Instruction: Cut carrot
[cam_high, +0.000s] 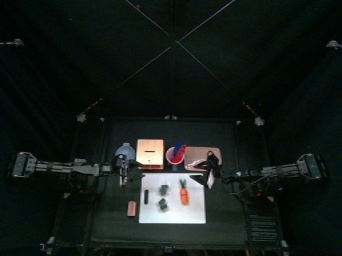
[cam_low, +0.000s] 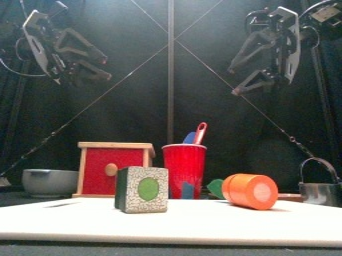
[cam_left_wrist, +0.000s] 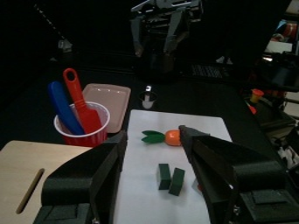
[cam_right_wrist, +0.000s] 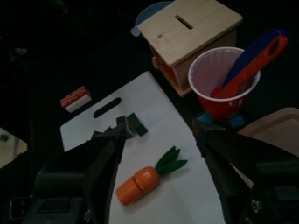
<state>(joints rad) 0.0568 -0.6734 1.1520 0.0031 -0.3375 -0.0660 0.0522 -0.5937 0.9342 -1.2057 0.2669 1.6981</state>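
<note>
right gripper (cam_right_wrist: 158, 166) (jaws wide) hangs above carrot (cam_right_wrist: 142, 182) on board (cam_right_wrist: 93, 131).

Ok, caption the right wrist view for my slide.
Open right gripper hovering above the carrot on the white cutting board, red cup of utensils beside it.

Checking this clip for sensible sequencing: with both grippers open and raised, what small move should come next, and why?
Probably lower the right gripper toward the red cup to take a tool: the carrot lies whole on the white board, and both grippers are empty, the left gripper too.
</note>
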